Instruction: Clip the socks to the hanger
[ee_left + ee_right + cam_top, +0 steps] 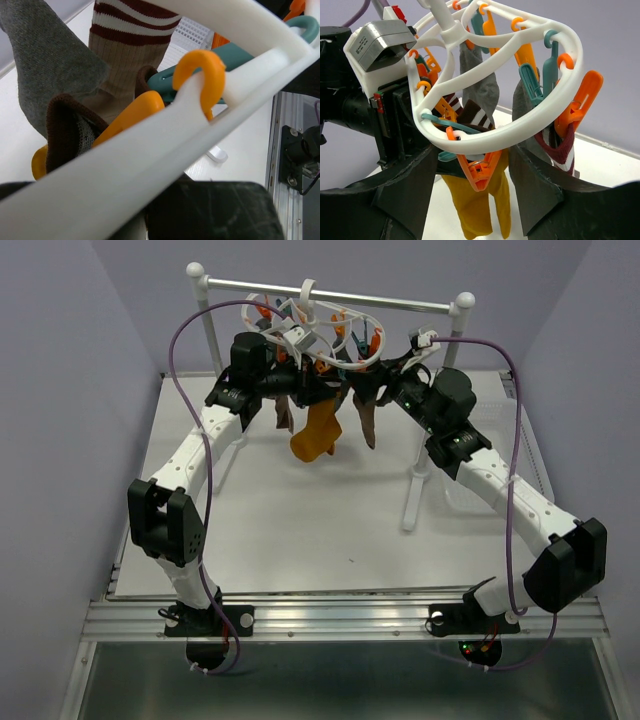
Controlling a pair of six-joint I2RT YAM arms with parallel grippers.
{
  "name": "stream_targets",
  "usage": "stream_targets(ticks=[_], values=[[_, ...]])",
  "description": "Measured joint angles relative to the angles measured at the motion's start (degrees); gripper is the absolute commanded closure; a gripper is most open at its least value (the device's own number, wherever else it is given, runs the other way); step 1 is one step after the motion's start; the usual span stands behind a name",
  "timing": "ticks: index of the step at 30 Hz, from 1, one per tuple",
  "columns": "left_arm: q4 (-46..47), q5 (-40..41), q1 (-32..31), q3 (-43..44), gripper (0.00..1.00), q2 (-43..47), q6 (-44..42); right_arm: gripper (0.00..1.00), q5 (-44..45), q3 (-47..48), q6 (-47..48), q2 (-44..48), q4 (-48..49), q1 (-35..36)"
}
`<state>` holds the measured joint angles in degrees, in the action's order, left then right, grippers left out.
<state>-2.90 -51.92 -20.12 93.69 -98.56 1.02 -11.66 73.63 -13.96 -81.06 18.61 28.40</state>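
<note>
- Top view: white plastic oval hanger [303,312] w/ orange + teal clips hangs upper centre from metal crossbar [400,303] of white two-post rack [210,330].
- At least three socks are on it already: mustard-orange fabric sock [315,435], dark brown sock [365,420], second dark sock [285,416]. No loose sock shows on white table [300,530], so task looks near done, poss. a last clip being sorted.
- Left gripper [298,380] and right gripper [388,390] are both up at the ring, either side of centre. Fingers are lost in the clutter here.
- Left wrist view: hanger bar runs diagonally across the frame. Left fingers [210,210] at bottom edge are closed tight, seemingly on the mustard sock.
- Cream sock w/ maroon stripes [125,30] is top centre, grey sock [45,60] upper left. An orange and a teal clip show at the striped sock's cuff.
- Right wrist view: right fingers [405,195] are wide apart, lower left and lower right, holding nothing.
- Ring's near rim and orange clip [479,172] sit between them, mustard sock below. Whether that clip grips the sock, can't tell; sock top is hidden.
</note>
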Motion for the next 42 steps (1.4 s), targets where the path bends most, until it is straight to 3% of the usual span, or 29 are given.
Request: stream_targets(ticks=[20,28,31,38,42], values=[[0.02,-0.07,0.37,0.00,1.00,0.02,-0.09,0.41,0.11,0.00,-3.21,0.00,2.82,0.00],[0.02,-0.07,0.37,0.00,1.00,0.04,-0.09,0.53,0.26,-0.22,-3.82,-0.04,2.86,0.00],[0.02,-0.07,0.37,0.00,1.00,0.07,-0.09,0.59,0.31,-0.31,-3.89,-0.04,2.86,0.00],[0.22,-0.07,0.37,0.00,1.00,0.09,-0.13,0.86,0.31,-0.31,-3.78,-0.04,3.28,0.00],[0.46,-0.04,0.37,0.00,1.00,0.09,-0.11,0.97,0.26,-0.31,-3.76,-0.04,3.32,-0.04]])
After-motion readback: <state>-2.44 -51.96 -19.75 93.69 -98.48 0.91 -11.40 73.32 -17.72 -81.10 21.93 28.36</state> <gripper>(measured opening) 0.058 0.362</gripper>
